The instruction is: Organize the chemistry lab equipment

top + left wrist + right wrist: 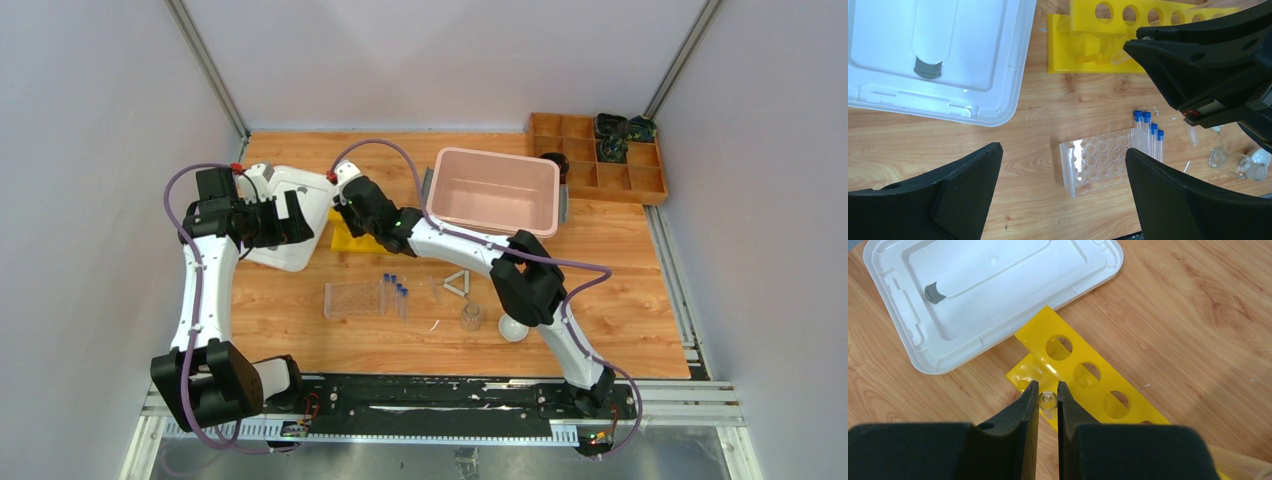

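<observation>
Right gripper [1047,385] pinches one tube [1047,400]; four blue-capped tubes [1147,128] stand apart.

Clear rack [1098,167] with four blue-capped tubes [1147,131] at its right end

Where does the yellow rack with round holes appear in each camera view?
Top external: yellow rack, left of centre, right of the white lid, partly hidden.
Left wrist: the rack at top centre, right of the lid.
Right wrist: the rack at centre, below-right of the lid.
Shared landmark: the white lid.
</observation>
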{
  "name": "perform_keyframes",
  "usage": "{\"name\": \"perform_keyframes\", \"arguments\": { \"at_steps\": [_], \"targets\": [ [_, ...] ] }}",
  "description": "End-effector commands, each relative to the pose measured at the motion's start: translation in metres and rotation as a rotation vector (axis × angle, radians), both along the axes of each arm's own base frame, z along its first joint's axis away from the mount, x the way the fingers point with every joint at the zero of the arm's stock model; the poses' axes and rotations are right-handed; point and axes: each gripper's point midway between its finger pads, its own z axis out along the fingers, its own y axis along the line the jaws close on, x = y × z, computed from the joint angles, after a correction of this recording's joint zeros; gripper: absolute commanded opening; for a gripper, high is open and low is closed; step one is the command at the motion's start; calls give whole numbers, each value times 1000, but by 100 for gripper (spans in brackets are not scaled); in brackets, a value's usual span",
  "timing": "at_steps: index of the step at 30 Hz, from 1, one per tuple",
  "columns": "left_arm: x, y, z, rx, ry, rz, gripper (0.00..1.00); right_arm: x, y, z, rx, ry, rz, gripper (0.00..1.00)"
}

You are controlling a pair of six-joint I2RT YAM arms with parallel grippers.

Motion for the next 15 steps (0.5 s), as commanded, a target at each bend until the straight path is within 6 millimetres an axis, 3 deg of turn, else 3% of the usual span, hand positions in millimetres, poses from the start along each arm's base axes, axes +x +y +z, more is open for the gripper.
{"name": "perform_keyframes", "arguments": {
  "at_steps": [1,15],
  "targets": [
    [2,3,11,11,-31,-5,100,3,-4,-15,-14,8,-10,0],
    [2,3,14,12,-35,4,100,-22,5,-29,-4,41,54,0]
  ]
}}
